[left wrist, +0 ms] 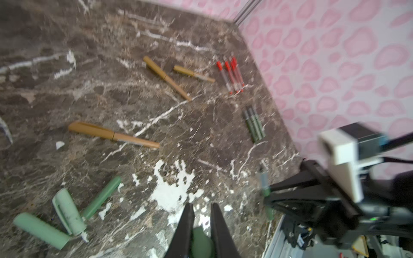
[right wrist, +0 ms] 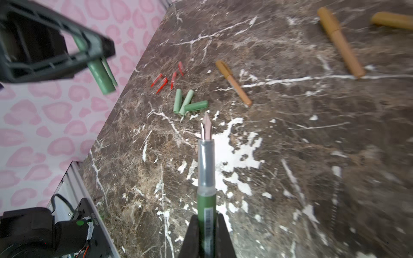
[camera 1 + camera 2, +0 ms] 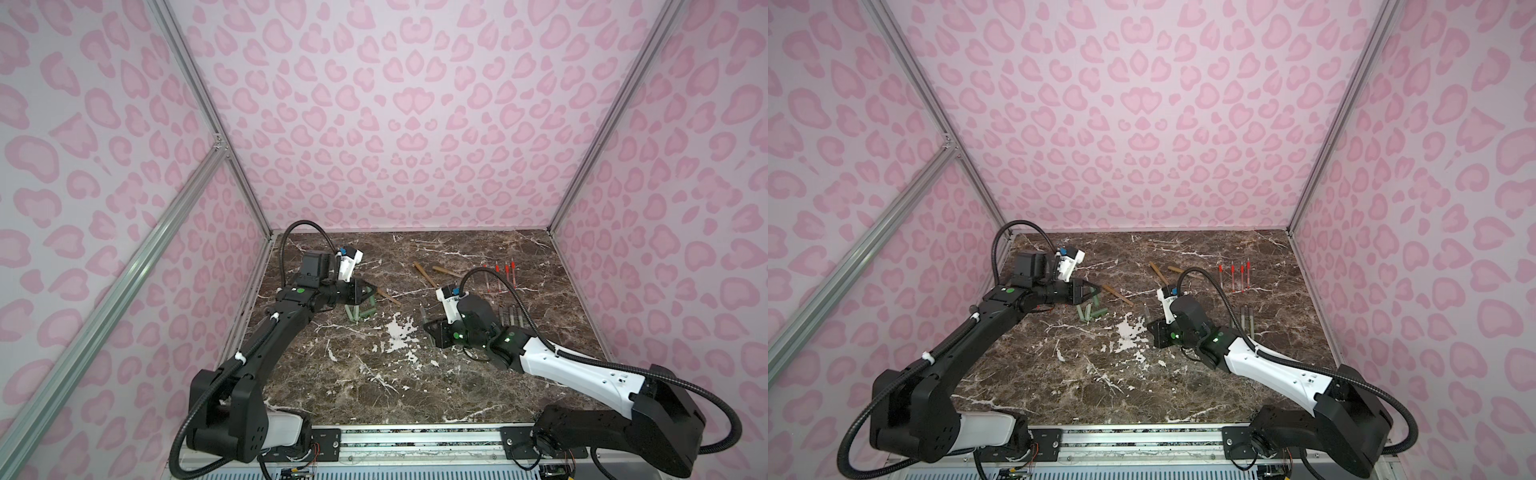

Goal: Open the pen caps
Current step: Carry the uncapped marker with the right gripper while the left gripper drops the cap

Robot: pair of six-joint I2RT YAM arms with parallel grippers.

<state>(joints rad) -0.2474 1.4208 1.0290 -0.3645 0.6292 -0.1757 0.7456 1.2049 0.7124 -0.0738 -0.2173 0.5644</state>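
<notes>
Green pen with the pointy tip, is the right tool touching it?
Touching. The right wrist view shows the right tool shut on the green pen, pinching it from both sides.

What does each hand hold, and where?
The left hand clamps a green cap mid-body; the right hand grips the uncapped green pen by its barrel.

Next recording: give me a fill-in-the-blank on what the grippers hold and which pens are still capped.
1. The cap in the left gripper is coloured ___.
2. The pen body in the right gripper has its cap ___.
3. Tan pens still capped number ___.
4. Red pen bodies lying in a row number ___.
Missing words: green; off; three; four.
</notes>
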